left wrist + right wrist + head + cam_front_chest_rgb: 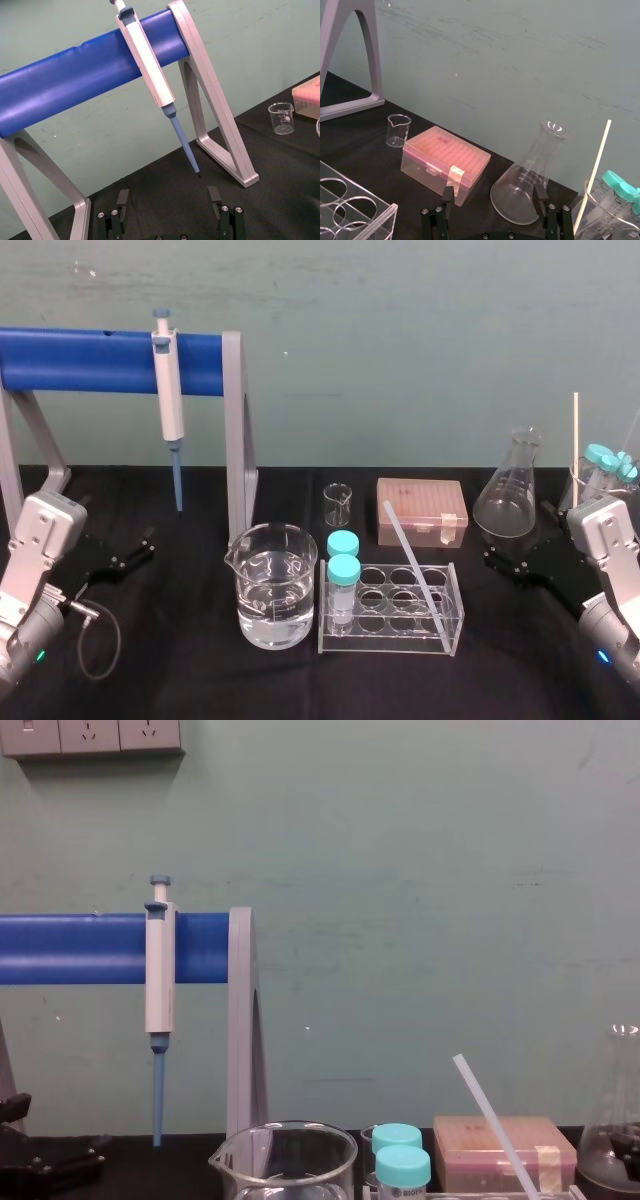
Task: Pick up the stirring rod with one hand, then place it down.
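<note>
Lying slantwise across the rack (380,645), its far end poking past the rack's back edge, the stirring rod (414,570) looks untouched. Nothing of the task seems done; pickup and set-down both remain. A thinner stick (575,440) stands well right of the rack, so which one is the rod is not certain. The left end effector (168,192) sits well left of the rack and the right end effector (493,189) well right; both gape wide and empty.

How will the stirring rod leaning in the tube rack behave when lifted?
The stirring rod looks straight though propped at a slant in the tube rack, so probably stiff. Thin and translucent, it is likely light, perhaps brittle. Smooth and round, it may slip or roll.
</note>
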You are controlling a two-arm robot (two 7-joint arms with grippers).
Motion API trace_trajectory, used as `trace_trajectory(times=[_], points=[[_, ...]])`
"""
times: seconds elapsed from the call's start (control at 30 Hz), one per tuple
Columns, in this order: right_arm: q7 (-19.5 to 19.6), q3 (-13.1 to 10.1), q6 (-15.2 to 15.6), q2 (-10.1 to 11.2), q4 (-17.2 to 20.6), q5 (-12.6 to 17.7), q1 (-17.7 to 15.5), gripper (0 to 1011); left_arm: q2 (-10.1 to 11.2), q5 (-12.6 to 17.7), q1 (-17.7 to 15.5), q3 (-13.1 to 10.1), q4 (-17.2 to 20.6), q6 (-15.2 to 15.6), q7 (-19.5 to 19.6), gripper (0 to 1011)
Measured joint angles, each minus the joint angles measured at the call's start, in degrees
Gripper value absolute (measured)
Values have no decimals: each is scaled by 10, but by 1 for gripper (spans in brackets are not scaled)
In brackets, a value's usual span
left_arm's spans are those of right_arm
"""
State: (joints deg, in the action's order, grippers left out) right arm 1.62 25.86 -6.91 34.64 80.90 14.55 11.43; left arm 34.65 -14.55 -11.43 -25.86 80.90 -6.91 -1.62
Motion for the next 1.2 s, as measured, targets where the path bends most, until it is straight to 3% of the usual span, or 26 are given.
trace_trajectory(times=[1.03, 1.1, 1.2], points=[[-6, -5, -1, 0, 0, 2, 0, 1002, 0, 0, 0, 0, 0, 0, 0, 1000], [-15, -11, -1, 0, 3, 10, -2, 1002, 0, 0, 0, 0, 0, 0, 0, 1000], [-57, -35, 9, 3, 26, 61, -14, 1002, 0, 0, 0, 0, 0, 0, 0, 1000]])
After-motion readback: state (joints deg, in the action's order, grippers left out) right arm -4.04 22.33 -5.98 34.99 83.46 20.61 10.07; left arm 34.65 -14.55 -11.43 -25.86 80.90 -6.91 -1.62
